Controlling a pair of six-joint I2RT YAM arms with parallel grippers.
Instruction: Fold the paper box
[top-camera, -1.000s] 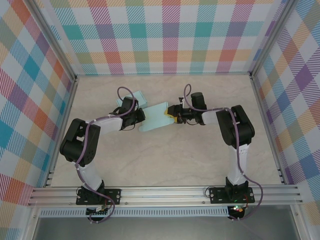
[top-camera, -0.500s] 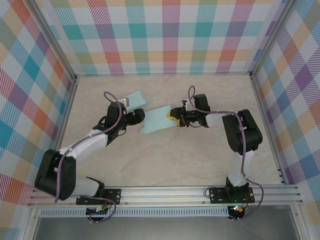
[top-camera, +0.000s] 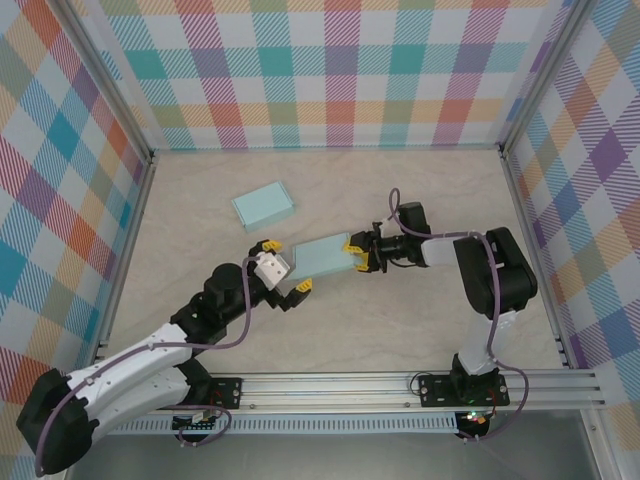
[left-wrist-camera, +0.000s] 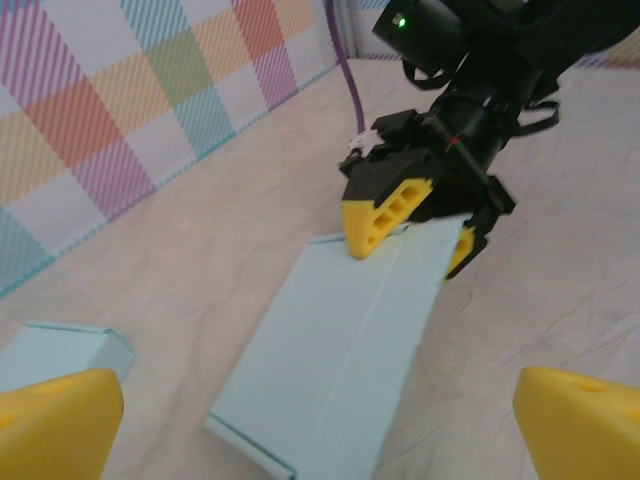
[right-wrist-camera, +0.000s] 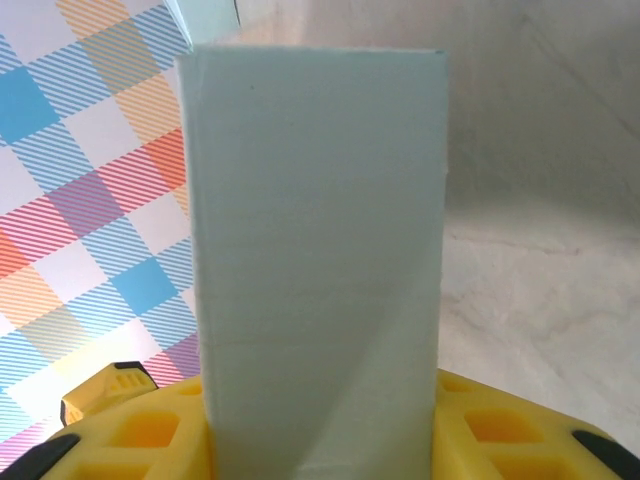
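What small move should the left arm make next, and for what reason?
Probably ease the open left claw forward around the free end of the flat paper box. The right claw pinches the other end, while the left claw's fingers are spread wide, off the paper, so folding likely needs a second grip.

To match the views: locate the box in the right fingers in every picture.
Top external: box near centre.
Left wrist: box lower centre, lying flat.
Right wrist: box centre, reaching the bottom edge.
Shared landmark: the yellow right fingers gripping its end.
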